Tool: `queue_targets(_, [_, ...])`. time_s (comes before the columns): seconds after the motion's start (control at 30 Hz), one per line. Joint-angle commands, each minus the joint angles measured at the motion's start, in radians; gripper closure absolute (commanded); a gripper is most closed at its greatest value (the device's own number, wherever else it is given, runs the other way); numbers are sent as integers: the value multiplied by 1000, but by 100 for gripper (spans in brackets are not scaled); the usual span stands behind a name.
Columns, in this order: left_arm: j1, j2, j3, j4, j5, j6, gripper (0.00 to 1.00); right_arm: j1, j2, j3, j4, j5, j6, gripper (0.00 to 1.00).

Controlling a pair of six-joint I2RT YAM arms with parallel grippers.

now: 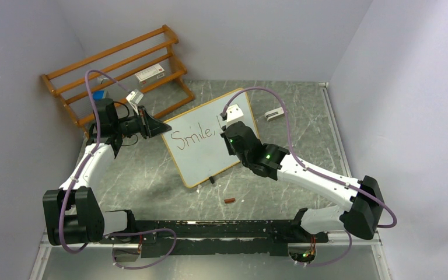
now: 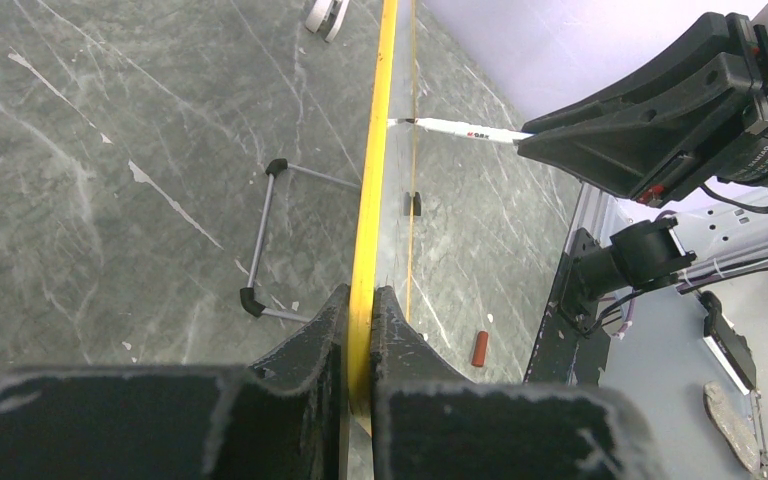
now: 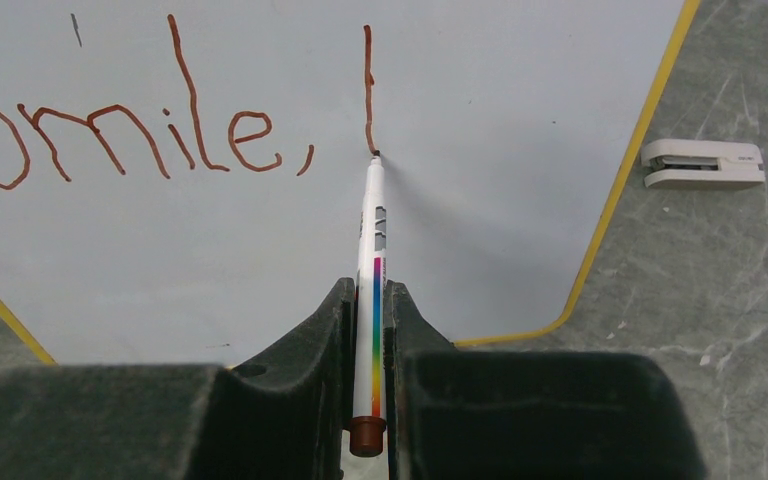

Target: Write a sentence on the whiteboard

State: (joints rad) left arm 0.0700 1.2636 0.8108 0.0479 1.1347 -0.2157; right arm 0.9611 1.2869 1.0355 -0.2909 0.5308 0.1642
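Note:
The whiteboard stands tilted on the table, its frame seen edge-on in the left wrist view. My left gripper is shut on the board's left edge, the jaws pinching the frame. My right gripper is shut on a white marker with a rainbow stripe. The marker's tip touches the board at the foot of a fresh vertical stroke. The sentence reads "Smile," in brown-red ink, with that stroke after the comma. The marker also shows beyond the board's edge.
An orange-brown slatted rack with a small box stands at the back left. A white clip-like object lies beyond the board's right corner. A small brown marker cap lies in front of the board. The board's wire stand rests behind it.

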Motion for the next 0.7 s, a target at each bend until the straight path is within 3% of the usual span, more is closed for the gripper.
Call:
queue_targets(0.0, [13, 29, 2, -46, -96, 101, 95, -6, -27, -23, 18, 30, -2, 100])
queue_targets(0.67, [13, 31, 2, -46, -98, 102, 95, -14, -62, -45, 118, 48, -28, 100])
